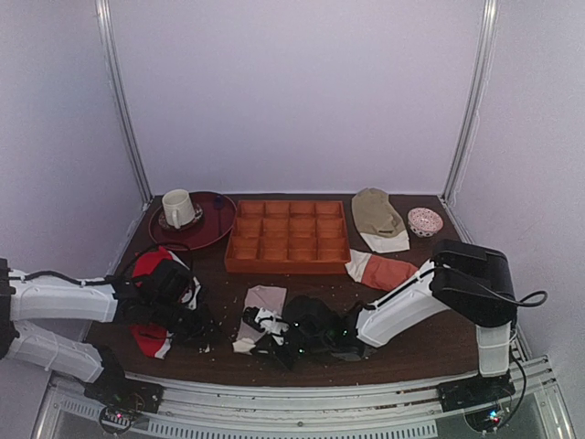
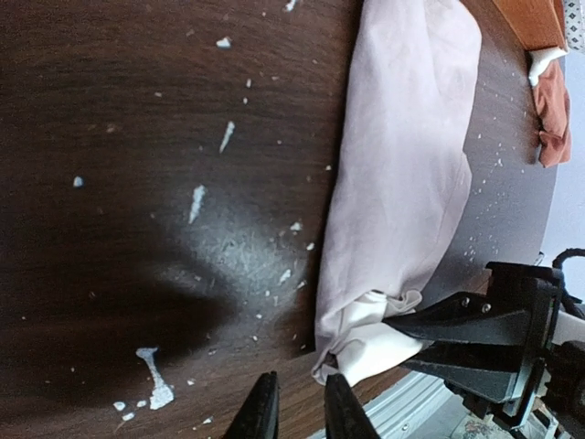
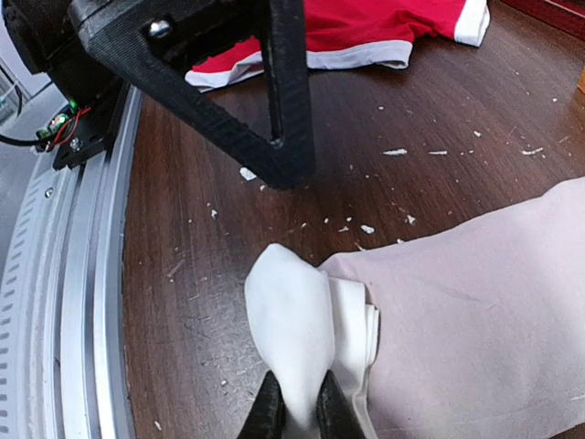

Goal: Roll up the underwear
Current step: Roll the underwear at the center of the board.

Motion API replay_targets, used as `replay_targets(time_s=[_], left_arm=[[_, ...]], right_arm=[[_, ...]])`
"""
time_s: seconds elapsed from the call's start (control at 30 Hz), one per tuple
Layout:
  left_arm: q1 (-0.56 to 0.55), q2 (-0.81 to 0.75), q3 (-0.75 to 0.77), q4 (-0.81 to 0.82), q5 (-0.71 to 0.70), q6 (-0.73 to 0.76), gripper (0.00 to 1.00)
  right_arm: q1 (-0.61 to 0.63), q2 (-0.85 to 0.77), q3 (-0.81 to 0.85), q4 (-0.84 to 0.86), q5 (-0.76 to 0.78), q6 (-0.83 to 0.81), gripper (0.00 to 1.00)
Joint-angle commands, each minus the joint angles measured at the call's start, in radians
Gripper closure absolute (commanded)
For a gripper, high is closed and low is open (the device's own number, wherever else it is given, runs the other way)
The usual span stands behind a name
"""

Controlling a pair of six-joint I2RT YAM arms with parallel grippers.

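Underwear [image 1: 266, 301] lies between red garment [image 1: 149, 339] and rust garment [image 1: 393, 273].

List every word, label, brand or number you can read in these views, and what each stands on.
No text can be read in any view.
underwear: the visible stretch of white waistband shows no lettering.
red garment: plain, with white trim only.
cup and orange tray: no markings visible.
small bowl: speckled pattern, too small to tell whether any of it is lettering.
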Motion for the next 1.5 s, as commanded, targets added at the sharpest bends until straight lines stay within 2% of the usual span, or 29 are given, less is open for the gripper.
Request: replay_targets(time_s=[0.0, 0.33, 0.6, 1.03, 1.17, 1.47], left_arm=[[0.015, -0.032, -0.007, -0.037, -0.024, -0.010, 0.80], [0.017, -0.050, -0.014, -0.028, -0.029, -0.022, 0.80], [0.018, -0.038, -0.015, -0.002, -0.024, -0.020, 0.79], [0.018, -0.016, 0.009, 0.015, -0.053, -0.021, 0.79], [0.018, 0.003, 0.015, 0.041, -0.033, -0.011, 0.78], [0.018, 0.067, 0.027, 0.119, 0.013, 0.024, 0.67]], right_arm=[[-0.017, 0.046, -0.046, -0.012, -0.069, 0.140, 1.00], [-0.040, 0.105, -0.110, 0.156, -0.106, 0.361, 1.00], [-0.048, 0.123, -0.147, 0.211, -0.114, 0.485, 1.00], [-0.046, 0.026, -0.147, 0.076, -0.056, 0.544, 1.00], [-0.047, 0.031, -0.152, 0.084, -0.078, 0.552, 1.00], [-0.047, 0.074, -0.181, 0.184, -0.120, 0.574, 1.00]])
